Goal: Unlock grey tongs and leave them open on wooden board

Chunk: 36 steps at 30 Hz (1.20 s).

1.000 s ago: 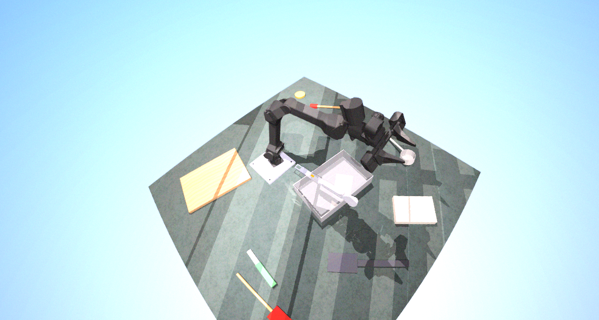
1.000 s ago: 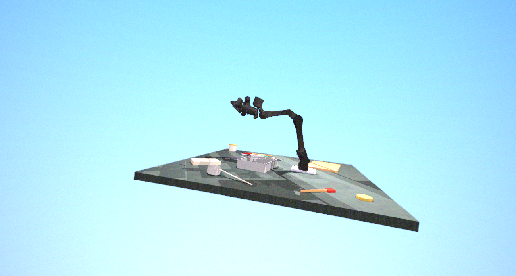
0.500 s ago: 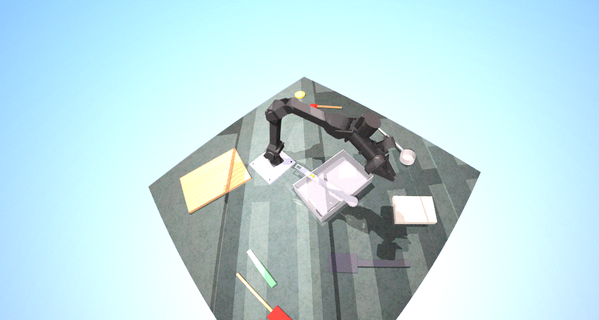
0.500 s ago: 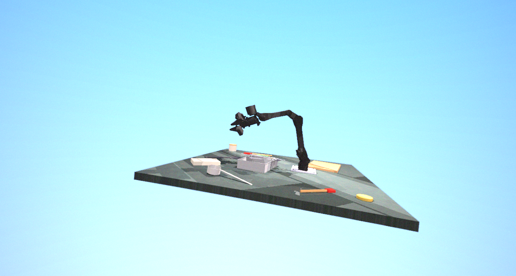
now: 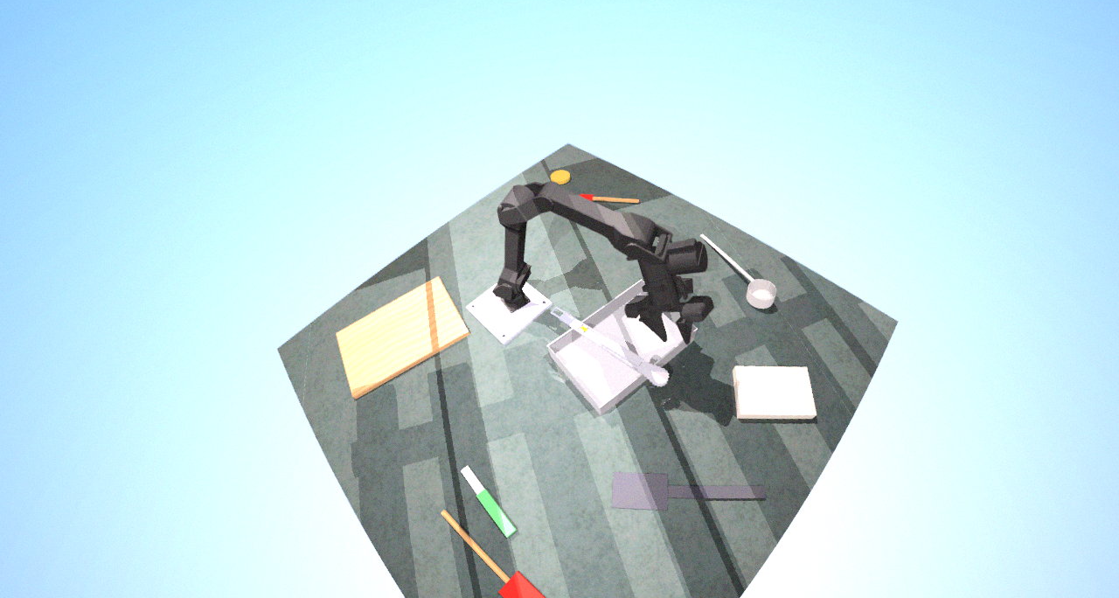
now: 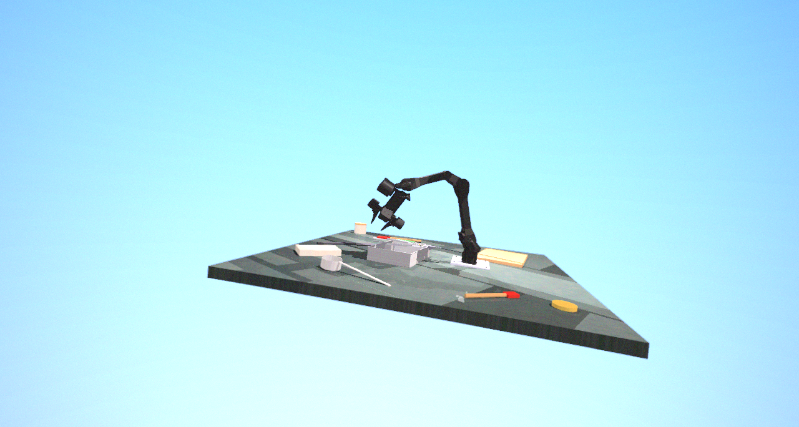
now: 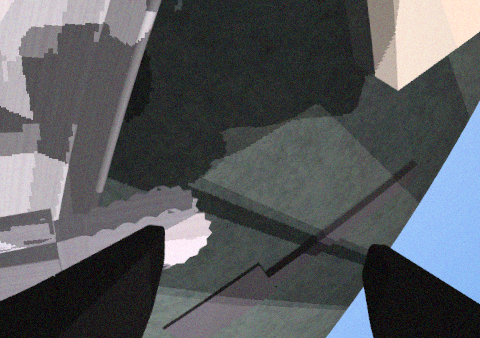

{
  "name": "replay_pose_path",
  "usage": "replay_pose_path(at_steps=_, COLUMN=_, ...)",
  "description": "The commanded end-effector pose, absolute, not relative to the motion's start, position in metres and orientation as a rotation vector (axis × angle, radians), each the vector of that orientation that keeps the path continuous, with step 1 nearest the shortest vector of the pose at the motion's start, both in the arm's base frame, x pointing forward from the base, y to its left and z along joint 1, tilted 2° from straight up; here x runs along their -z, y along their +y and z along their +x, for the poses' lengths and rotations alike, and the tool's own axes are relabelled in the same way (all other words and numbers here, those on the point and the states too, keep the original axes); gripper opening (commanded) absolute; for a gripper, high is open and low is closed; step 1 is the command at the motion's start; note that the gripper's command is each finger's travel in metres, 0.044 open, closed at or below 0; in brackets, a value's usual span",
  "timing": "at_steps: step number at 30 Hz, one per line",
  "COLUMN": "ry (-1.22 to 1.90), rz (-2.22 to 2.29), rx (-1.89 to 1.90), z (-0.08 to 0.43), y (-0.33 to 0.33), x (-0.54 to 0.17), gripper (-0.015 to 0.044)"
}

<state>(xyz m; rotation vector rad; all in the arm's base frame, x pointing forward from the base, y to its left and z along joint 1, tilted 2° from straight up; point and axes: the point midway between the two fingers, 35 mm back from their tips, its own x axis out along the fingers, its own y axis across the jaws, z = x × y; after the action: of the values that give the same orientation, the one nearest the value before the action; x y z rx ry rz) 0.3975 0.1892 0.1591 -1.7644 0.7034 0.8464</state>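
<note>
The grey tongs point(image 5: 615, 349) lie closed across the roasting tin point(image 5: 574, 381) point(image 6: 386, 256), their hinge end toward the arm's base and their scalloped tips past the tin's far rim. In the wrist view the pale tips point(image 7: 187, 242) show at the lower left, partly behind the left finger. My gripper point(image 5: 677, 339) point(image 6: 377, 226) point(image 7: 266, 252) is partly open and empty. It points down at a slant, above the tin's end and to the side of the tongs. The wooden board point(image 5: 391, 344) point(image 6: 505, 257) lies on the other side of the arm's base. The tongs' lock is too small to judge.
A white block point(image 5: 774, 392) point(image 6: 318, 250) point(image 7: 425, 23) and a ladle point(image 5: 761, 293) point(image 6: 330, 263) lie beyond the tin. A purplish spatula point(image 5: 640, 491), a green-handled tool point(image 5: 496, 512) and a red spatula point(image 5: 522, 585) lie in front. A yellow disc point(image 5: 559, 177) point(image 6: 564, 306) lies near a corner.
</note>
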Motion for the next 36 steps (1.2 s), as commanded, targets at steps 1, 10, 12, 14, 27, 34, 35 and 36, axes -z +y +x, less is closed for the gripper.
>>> replay_pose_path(at_steps=1, ry=0.78, rz=-2.228, rx=-1.467, z=0.33, y=0.16, x=-0.124, gripper=0.026)
replay_pose_path(at_steps=10, ry=0.638, rz=-2.431, rx=-2.375, z=0.257, y=0.119, x=-0.121, gripper=0.026)
replay_pose_path(at_steps=12, ry=0.62, rz=-2.428, rx=-2.435, z=0.253, y=0.117, x=-0.121, gripper=0.026)
replay_pose_path(at_steps=14, ry=0.62, rz=-2.428, rx=-2.435, z=0.253, y=0.117, x=-0.121, gripper=0.026)
replay_pose_path(at_steps=27, ry=0.62, rz=-2.428, rx=-2.435, z=0.252, y=0.118, x=-0.121, gripper=0.026)
replay_pose_path(at_steps=34, ry=0.62, rz=-2.428, rx=-2.435, z=0.253, y=0.116, x=-0.116, gripper=0.026)
replay_pose_path(at_steps=35, ry=0.62, rz=-2.428, rx=-2.435, z=0.253, y=0.115, x=-0.115, gripper=0.026)
replay_pose_path(at_steps=36, ry=0.62, rz=-2.428, rx=-2.435, z=0.253, y=0.114, x=-0.113, gripper=0.026)
